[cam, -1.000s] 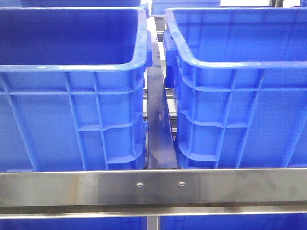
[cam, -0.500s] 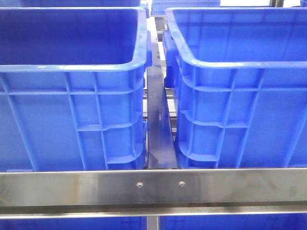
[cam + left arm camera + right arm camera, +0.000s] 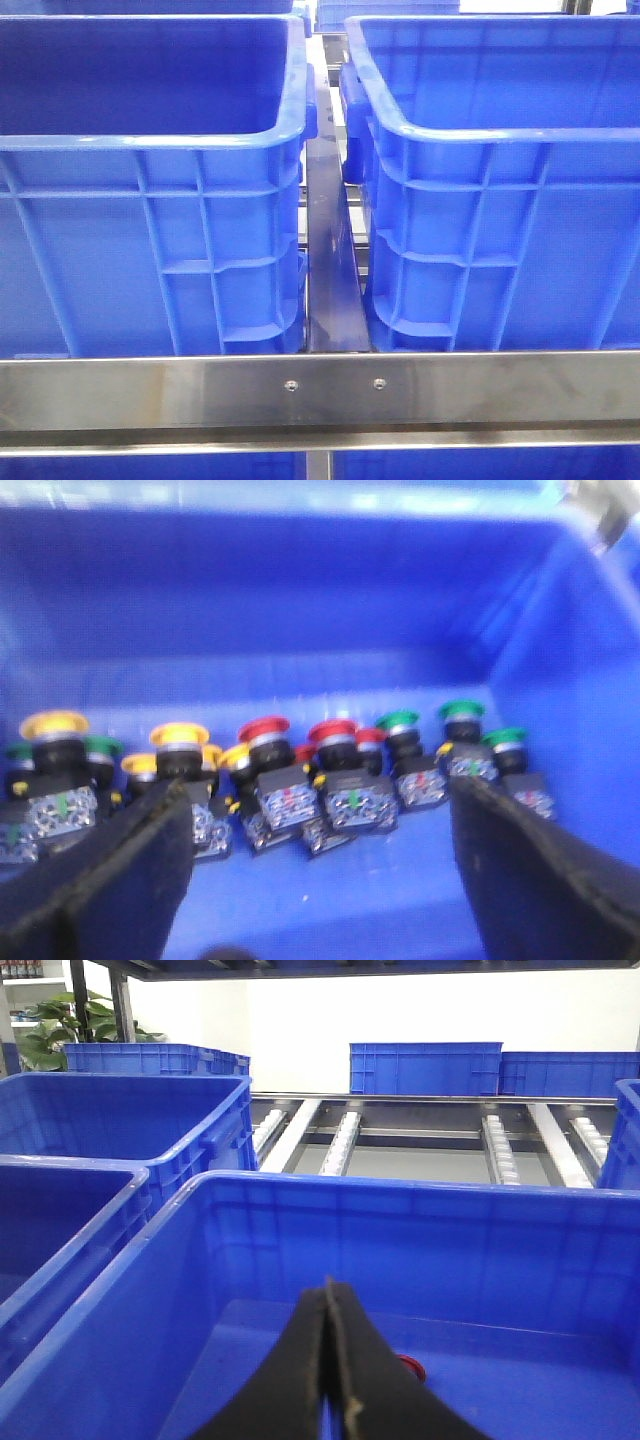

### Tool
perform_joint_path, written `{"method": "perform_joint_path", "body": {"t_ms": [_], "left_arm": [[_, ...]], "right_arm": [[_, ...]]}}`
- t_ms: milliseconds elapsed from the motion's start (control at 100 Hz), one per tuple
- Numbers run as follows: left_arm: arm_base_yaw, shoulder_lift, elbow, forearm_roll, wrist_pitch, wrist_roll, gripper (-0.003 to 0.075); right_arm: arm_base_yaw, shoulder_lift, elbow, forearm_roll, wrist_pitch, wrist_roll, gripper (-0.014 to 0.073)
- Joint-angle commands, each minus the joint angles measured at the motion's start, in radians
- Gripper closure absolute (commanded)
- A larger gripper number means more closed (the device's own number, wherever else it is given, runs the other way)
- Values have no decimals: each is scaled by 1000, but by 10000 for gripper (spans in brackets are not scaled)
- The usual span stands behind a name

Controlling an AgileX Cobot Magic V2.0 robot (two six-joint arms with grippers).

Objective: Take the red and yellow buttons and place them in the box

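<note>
Left wrist view, left fingers (image 3: 315, 880) spread above red buttons (image 3: 263, 728), yellow buttons (image 3: 179, 736), right fingers (image 3: 328, 1360) closed, no legible writing

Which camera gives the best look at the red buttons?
The left wrist view: the red buttons stand in a row inside a blue crate. The right wrist view shows only a red speck; the front view shows none.

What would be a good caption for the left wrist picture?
Open black fingers of the left arm hover inside a blue crate over a row of yellow, red and green push buttons.
</note>
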Motion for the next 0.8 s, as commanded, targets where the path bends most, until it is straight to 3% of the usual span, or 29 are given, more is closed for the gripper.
{"method": "perform_joint_path", "body": {"t_ms": [0,250,790], "left_arm": [[2,74,-100,29,-5,-49,226],[2,307,-290,279,99,-244,226],[-7,506,-384,382,109,-288,227]], "right_arm": [[2,2,-26,17,3,-12,662],[2,2,-26,17,3,-12,662],[2,2,-26,17,4,-12,662]]}}
